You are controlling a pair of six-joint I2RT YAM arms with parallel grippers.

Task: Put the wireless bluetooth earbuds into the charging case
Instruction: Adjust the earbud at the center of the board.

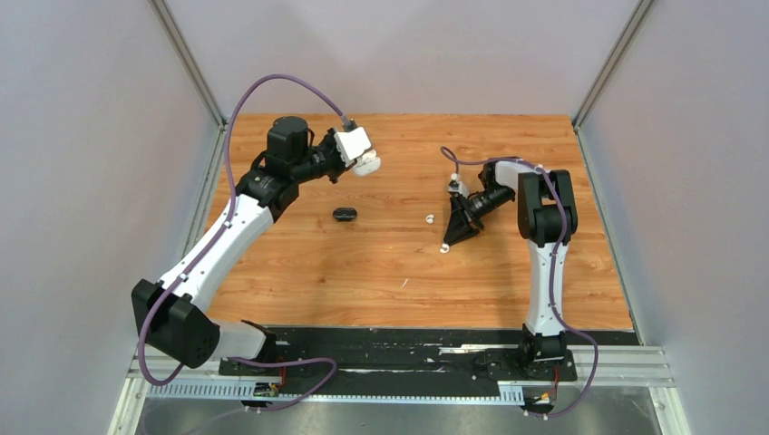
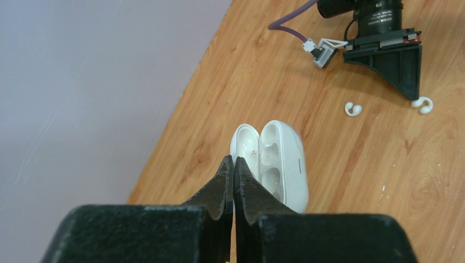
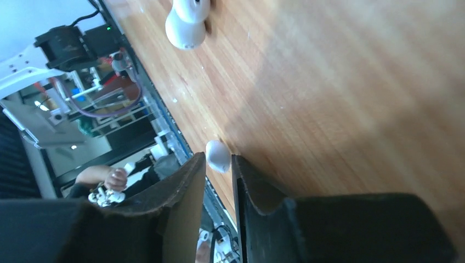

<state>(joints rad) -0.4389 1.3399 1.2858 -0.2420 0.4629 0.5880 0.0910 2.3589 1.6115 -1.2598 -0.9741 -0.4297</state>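
A wooden table (image 1: 381, 281) filled the floor of the cell, with pale walls on three sides. The left arm (image 1: 218, 245) reached from its base at the near left edge up toward the far left part of the table. The right arm (image 1: 544, 263) stood upright on the right side and bent back to the left, its wrist angled down at the boards.

The left gripper (image 2: 233, 161) had its jaws pressed together, pinching the near edge of a white case (image 2: 279, 159) and holding it clear of the table, over the far left-centre of the boards. The case was hinged open. Its lid lay to the left of the base, and two moulded hollows showed in the base.

The right gripper (image 3: 219, 160) pointed down right of the table's centre with its jaws a little apart, their tips close to the wood.

A black case (image 1: 345, 215), a small dark oval, lay on the table left of centre, nearer than the left gripper and well apart from the right one.

One white earbud (image 2: 423, 104) lay on the table right at the tips of the right gripper, in line with the gap between the jaws; they were not clamped on it. A second white earbud (image 2: 353, 108) lay a short way to the left of the first and slightly farther back, apart from both grippers.
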